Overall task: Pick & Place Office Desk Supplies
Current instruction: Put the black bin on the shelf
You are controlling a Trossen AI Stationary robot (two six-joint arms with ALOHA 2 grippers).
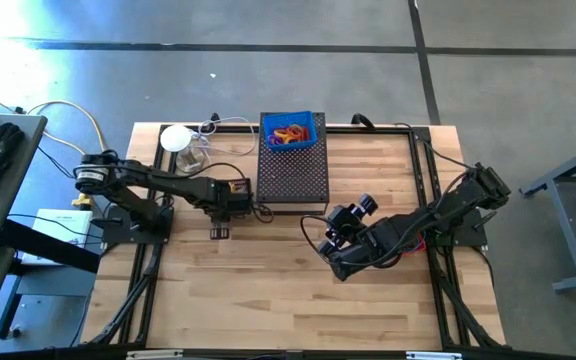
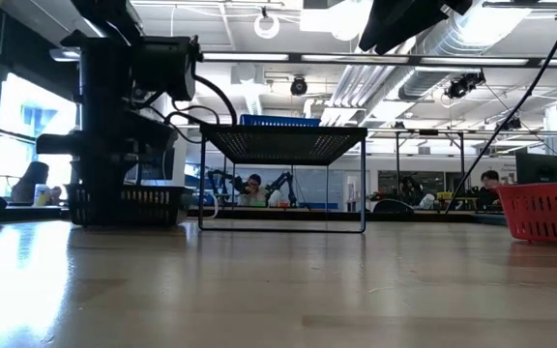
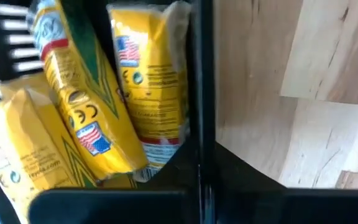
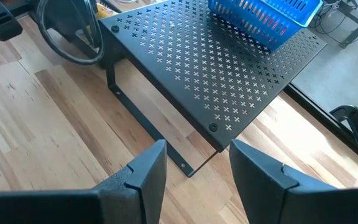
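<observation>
A: Two pincers are seen over the wooden worktop (image 1: 268,290). How is the right pincer (image 4: 194,171) set?
B: Its fingers (image 4: 145,171) are held apart with nothing between them, above bare wood, aimed at the black perforated stand (image 4: 210,68).
A: And the left pincer (image 1: 236,197)?
B: It is closed, placed just beside the stand's left edge, low at the edge of a black mesh basket (image 2: 124,205). Whether anything is gripped cannot be told.
A: What is shown past its fingers?
B: Yellow packets (image 3: 148,87) are seen close up, leaning against one another behind a dark bar.
A: Where are the small supplies kept?
B: Orange, red and yellow rubber-band loops (image 1: 290,131) are lying inside the blue bin (image 1: 313,125), which is set on the far end of the stand
</observation>
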